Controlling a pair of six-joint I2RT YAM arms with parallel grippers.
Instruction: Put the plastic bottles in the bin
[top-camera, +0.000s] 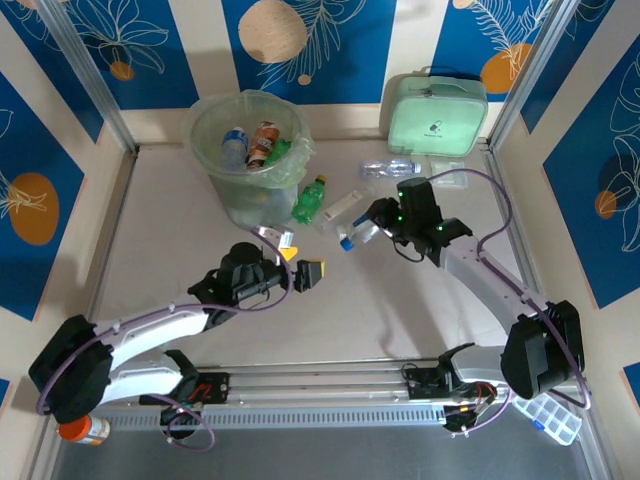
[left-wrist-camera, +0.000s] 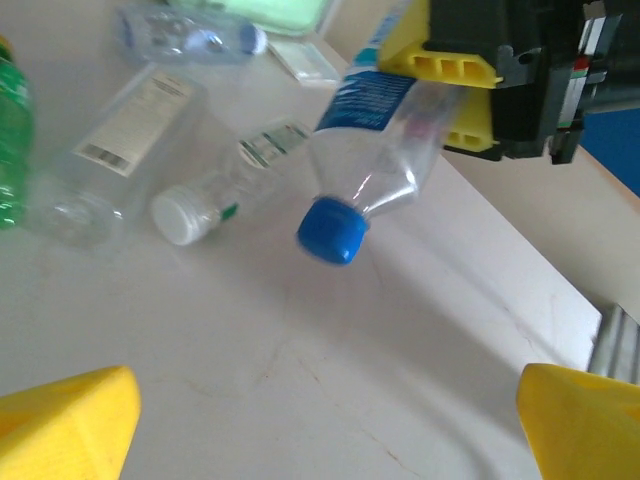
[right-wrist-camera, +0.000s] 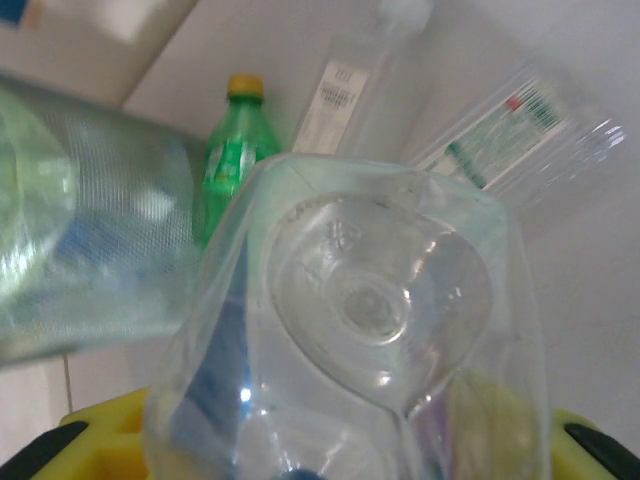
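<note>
Gripping a clear blue-capped bottle (left-wrist-camera: 385, 165) with the right gripper (top-camera: 370, 226) at the middle of the table (top-camera: 380, 320); held the left gripper (top-camera: 300, 262) wide open, empty.

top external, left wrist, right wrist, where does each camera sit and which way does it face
top external: above and behind, looking down; both arms, left gripper open, bin.
left wrist: faces across the table; own yellow fingertips, right gripper.
right wrist: faces green bottle and bin; own fingers low.
shared: clear blue-capped bottle, clamped in the right gripper.
</note>
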